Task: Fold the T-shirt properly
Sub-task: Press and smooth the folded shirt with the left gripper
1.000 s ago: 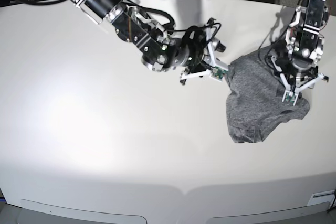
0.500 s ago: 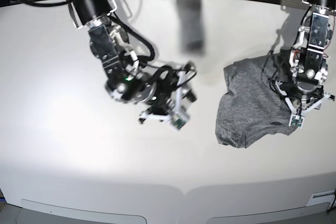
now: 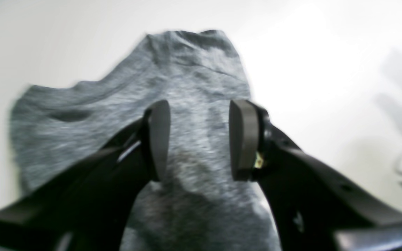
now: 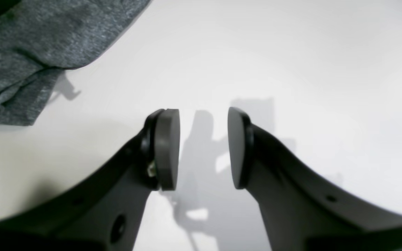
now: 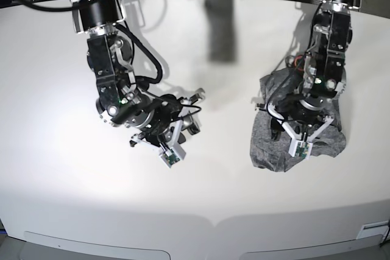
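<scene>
- Left gripper hangs directly over the T-shirt with its pads apart and only grey cloth showing in the gap; you have nothing pinched there.
- Right gripper also stands with pads apart, holding nothing, over bare white table.
- In the base view your T-shirt lies bunched in a rough heap at about 3 o'clock on the table, its longer run going from 12 toward 6 o'clock.
- Your left gripper sits over the heap's 6 o'clock half, so that arm is the nearer one by far.
- Your right gripper is well apart from the cloth, with the heap lying toward 3 o'clock of it; in the right wrist view the shirt's edge shows only at 10 o'clock.
- No container is in view.
- My judgement: the shirt is not yet spread flat, so folding has hardly begun, and your next grasp turns on finding an edge or corner in the heap.
</scene>
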Controlling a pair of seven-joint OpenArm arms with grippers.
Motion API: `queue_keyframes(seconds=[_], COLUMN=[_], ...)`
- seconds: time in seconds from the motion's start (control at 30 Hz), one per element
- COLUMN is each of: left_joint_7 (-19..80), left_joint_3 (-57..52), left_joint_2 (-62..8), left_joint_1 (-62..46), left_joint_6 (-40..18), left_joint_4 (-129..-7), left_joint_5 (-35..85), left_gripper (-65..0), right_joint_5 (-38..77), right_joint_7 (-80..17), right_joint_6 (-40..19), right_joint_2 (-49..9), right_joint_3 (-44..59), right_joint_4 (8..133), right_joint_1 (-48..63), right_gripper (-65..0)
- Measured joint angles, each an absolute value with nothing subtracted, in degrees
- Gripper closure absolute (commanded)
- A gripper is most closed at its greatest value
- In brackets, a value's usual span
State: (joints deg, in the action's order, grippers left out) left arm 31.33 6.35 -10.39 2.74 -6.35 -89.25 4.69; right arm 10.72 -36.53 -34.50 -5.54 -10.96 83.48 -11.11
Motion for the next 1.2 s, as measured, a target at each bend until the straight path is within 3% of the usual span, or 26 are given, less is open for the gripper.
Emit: queue_keyframes(seconds=[0.23, 0.47, 0.6, 1.03, 1.2], left_joint_7=[28.3, 16.7, 15.0, 12.9, 17.0], left_joint_3=[6.3, 6.3, 6.1, 5.0, 5.0], left_joint_2=[-14.5, -15.3, -15.0, -4.3, -3.0], left_joint_1=[1.3, 1.9, 3.6, 1.2, 1.3], left_joint_6=[-2.5, -2.2, -2.7, -3.6, -5.1], left_joint_4=[-84.2, -73.5, -67.5, -67.6, -69.2], left_joint_5=[-1.0, 6.8, 9.1, 6.0, 6.0], left_gripper=[-26.9, -26.9, -26.9, -26.9, -26.9], right_joint_5=[12.1, 12.1, 12.2, 12.1, 11.9], right_joint_7=[-37.0, -36.9, -37.4, -37.4, -37.4], right_joint_6=[-34.5, -34.5, -34.5, -34.5, -34.5], right_joint_2=[-6.6, -6.7, -6.7, -6.7, -6.7], right_joint_3=[-11.0, -11.0, -11.0, -11.0, -11.0], right_joint_4=[83.5, 83.5, 83.5, 83.5, 83.5], right_joint_1=[-10.9, -10.9, -10.9, -10.9, -10.9], right_gripper=[-23.1, -23.1, -23.1, -23.1, -23.1])
